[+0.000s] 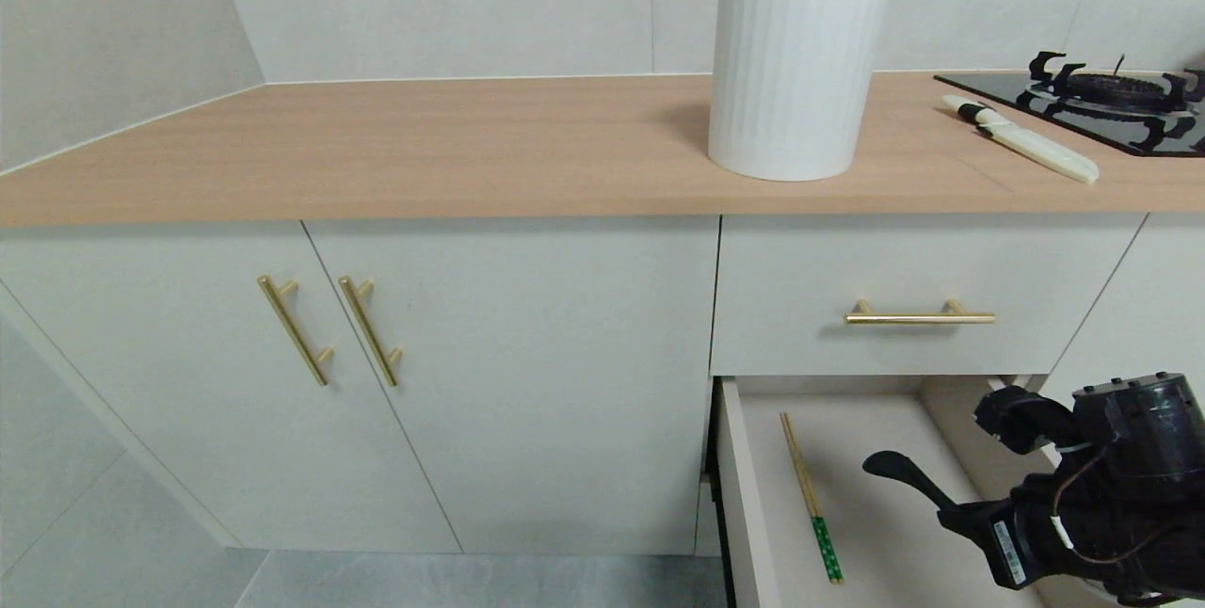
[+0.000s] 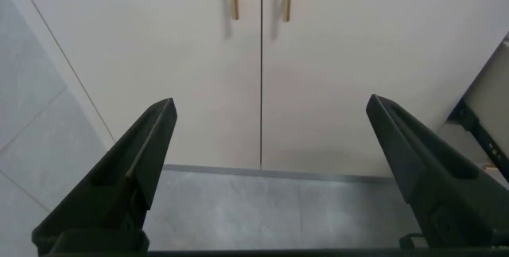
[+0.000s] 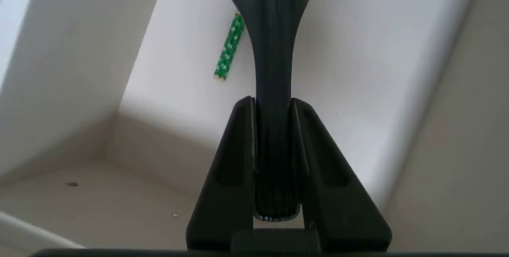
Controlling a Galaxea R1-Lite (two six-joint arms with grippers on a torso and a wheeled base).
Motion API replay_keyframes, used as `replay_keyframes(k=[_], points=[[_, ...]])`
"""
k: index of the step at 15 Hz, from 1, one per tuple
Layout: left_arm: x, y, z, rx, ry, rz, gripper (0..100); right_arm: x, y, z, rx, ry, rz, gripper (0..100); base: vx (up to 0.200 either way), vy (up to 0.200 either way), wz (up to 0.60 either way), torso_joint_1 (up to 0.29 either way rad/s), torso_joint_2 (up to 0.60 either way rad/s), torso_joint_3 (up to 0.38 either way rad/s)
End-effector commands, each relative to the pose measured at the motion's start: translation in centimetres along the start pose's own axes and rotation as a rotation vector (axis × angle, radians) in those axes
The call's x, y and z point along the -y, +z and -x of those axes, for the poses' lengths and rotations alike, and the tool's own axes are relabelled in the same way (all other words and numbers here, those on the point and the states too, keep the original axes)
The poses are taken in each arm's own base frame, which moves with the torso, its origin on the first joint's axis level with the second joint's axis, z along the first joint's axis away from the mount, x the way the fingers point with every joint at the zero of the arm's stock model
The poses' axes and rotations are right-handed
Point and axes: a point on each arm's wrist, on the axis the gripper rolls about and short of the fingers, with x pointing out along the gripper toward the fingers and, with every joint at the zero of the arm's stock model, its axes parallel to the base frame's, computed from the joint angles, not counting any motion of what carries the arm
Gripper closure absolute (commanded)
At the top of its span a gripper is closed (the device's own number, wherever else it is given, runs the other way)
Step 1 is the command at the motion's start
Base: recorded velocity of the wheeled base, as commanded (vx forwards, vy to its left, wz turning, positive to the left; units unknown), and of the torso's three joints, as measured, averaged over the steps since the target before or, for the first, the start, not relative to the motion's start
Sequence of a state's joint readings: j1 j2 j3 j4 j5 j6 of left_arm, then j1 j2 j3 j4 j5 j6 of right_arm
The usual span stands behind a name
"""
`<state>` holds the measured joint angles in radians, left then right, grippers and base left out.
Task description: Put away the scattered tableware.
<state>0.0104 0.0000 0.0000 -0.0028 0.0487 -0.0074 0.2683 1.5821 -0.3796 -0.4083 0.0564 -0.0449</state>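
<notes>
A lower drawer [image 1: 739,486] stands pulled out at the right of the cabinets. A pair of wooden chopsticks [image 1: 808,495] with green ends [image 3: 228,46] lies on its floor. My right gripper [image 1: 965,521] hangs over the drawer, shut on a black utensil handle [image 1: 894,469] that sticks out past the fingertips [image 3: 269,18]; the utensil's other end is hidden. A cream knife [image 1: 1021,139] with a black band lies on the wooden counter near the stove. My left gripper [image 2: 270,110] is open and holds nothing, low in front of the double cabinet doors.
A tall white ribbed container [image 1: 795,53] stands on the counter [image 1: 424,147] above the drawers. A black gas stove [image 1: 1111,95] sits at the far right. The upper drawer with its gold handle [image 1: 920,316] is closed, as are the two doors [image 2: 262,66].
</notes>
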Motion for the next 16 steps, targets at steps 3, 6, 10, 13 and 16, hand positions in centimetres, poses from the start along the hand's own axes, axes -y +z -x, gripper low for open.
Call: replay_keyframes(k=[3,6,10,13,16], points=[[0.0,0.0,0.0,0.0,0.001,0.0,0,0.4,0.1,-3.3,-0.015,-0.041,-0.059,100,0.0,0.0,0.0,0.0,0.0,0.0],[0.0,0.0,0.0,0.0,0.001,0.0,0,0.9,-0.8,-8.7,-0.04,-0.166,-0.168,100,0.0,0.0,0.0,0.0,0.0,0.0],[0.0,0.0,0.0,0.0,0.001,0.0,0,1.2,-2.3,-13.3,0.013,-0.19,-0.167,100,0.0,0.0,0.0,0.0,0.0,0.0],[0.0,0.0,0.0,0.0,0.001,0.0,0,1.7,-2.8,-14.9,0.014,-0.201,-0.177,100,0.0,0.0,0.0,0.0,0.0,0.0],[0.0,0.0,0.0,0.0,0.001,0.0,0,2.0,-2.6,-15.6,0.019,-0.205,-0.181,100,0.0,0.0,0.0,0.0,0.0,0.0]])
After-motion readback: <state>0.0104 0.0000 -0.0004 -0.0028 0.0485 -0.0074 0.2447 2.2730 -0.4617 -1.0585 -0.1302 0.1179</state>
